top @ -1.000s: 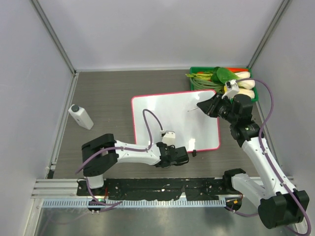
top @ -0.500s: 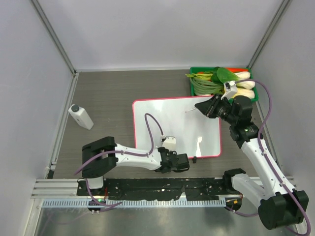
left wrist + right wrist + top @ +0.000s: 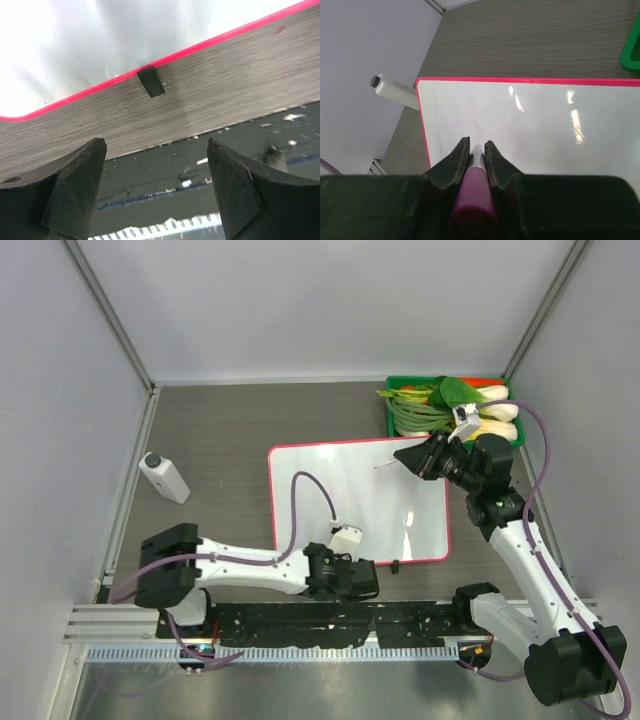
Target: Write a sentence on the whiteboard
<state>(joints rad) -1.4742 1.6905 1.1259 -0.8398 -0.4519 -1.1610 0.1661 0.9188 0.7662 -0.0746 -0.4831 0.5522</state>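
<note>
Your whiteboard (image 3: 380,510) lay flat in the middle of the desk (image 3: 220,430), one long edge of its pink-red frame toward the arm bases. Your left pincer (image 3: 156,147) sat low just off that near edge, its fingers spread wide with nothing between them. Through the gap you could see bare desk and one small black clip (image 3: 151,81) on the frame.

Your right pincer (image 3: 476,146) was closed tight on a pink marker (image 3: 472,197), the barrel clamped between both fingers and the pale tip poking out ahead. You held it over the far right part of the board, tip pointing left; whether the tip touched the surface I cannot tell. A faint short stroke (image 3: 477,125) showed on the white just ahead of the tip.

Just beyond the board's far right corner stood a green tray (image 3: 412,379) of vegetables. Well apart to the board's left lay a white bottle (image 3: 163,478) with a dark cap.
</note>
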